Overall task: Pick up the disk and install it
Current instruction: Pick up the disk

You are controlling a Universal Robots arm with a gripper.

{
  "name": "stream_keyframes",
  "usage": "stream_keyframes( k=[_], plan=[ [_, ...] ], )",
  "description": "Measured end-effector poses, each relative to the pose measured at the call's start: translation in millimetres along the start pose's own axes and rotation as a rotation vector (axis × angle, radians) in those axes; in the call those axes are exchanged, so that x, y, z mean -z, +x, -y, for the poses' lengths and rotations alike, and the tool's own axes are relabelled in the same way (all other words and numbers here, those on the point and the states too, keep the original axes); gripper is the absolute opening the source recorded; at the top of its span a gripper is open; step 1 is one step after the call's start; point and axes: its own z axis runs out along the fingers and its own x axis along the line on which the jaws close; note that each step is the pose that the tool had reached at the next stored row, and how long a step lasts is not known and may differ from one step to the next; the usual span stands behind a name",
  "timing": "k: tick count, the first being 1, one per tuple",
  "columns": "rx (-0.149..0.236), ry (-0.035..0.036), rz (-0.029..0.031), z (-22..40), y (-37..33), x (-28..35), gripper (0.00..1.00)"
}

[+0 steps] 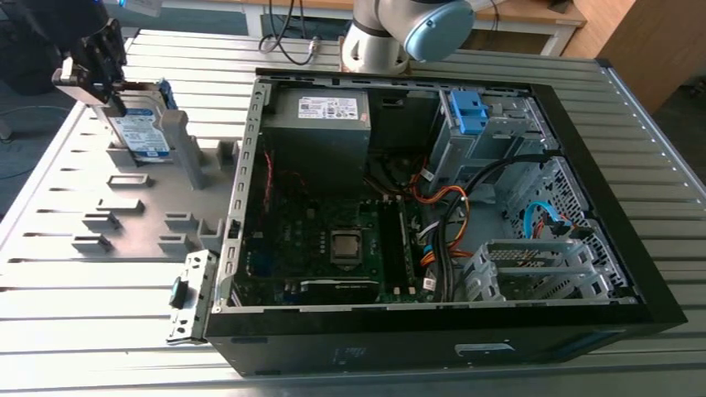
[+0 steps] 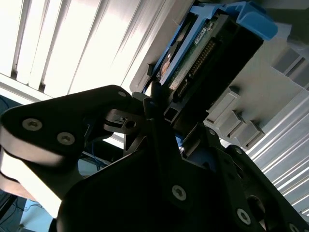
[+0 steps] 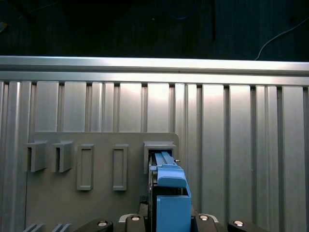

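Note:
The disk stands on edge in a slot of the grey holder plate, at the exterior view's far left; its white-and-blue label and blue carrier show. My gripper comes down on its upper end from the exterior view's left. In the second wrist view the disk runs away from the black fingers, which close against its near end. In the first wrist view the blue carrier sits between the finger bases of the gripper, with its far end at the slot.
An open black computer case lies on the slatted aluminium table, to the exterior view's right of the holder. Inside are a blue latch on a silver cage, another silver cage and loose cables. The arm's base stands behind the case.

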Motion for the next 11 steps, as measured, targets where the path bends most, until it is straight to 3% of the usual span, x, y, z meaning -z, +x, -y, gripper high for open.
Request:
stream_keyframes(
  k=[6, 11],
  plan=[
    [0.0, 0.0006, 0.0004, 0.0, -0.1, 1.8, 0.37],
    [0.0, 0.0, 0.0003, -0.3, -0.5, 12.1, 0.37]
  ],
)
